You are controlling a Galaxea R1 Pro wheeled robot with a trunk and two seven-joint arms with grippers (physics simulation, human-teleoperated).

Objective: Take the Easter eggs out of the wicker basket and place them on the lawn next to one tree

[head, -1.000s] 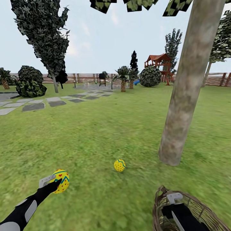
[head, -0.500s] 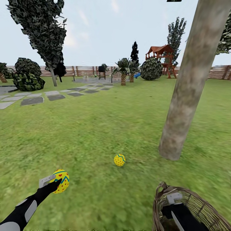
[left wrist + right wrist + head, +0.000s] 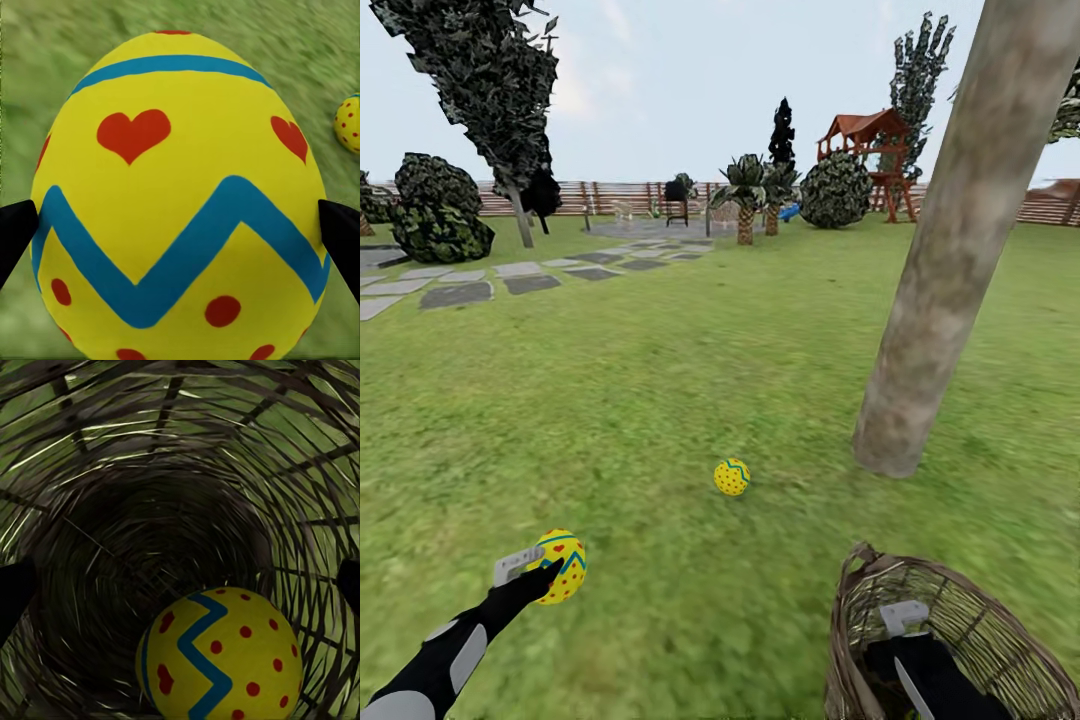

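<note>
While pinched at its widest girth between the two dark fingertips [image 3: 16, 236] of the left gripper [image 3: 552, 573], held egg [image 3: 176, 202] hangs just above the lawn [image 3: 660, 380], out to the left and well apart from the tree [image 3: 950, 250]. Looks hard, smooth and rounded, so probably light but apt to slip or roll; best held across the middle, as now, and set down low rather than dropped. Second egg [image 3: 732, 477] lies on the grass near the trunk's base, apart from it. Third egg [image 3: 221, 656] sits deep inside the wicker basket [image 3: 960, 610], between the spread fingertips of the right gripper [image 3: 180, 585], not touched by either as far as can be told. Basket stands on the lawn at the right, near the tree. Woven wall likely stiff enough to bear a grip at the rim. Farther off: stone paving slabs [image 3: 455, 293], brown fence [image 3: 620, 195], red play tower [image 3: 860, 150].
</note>
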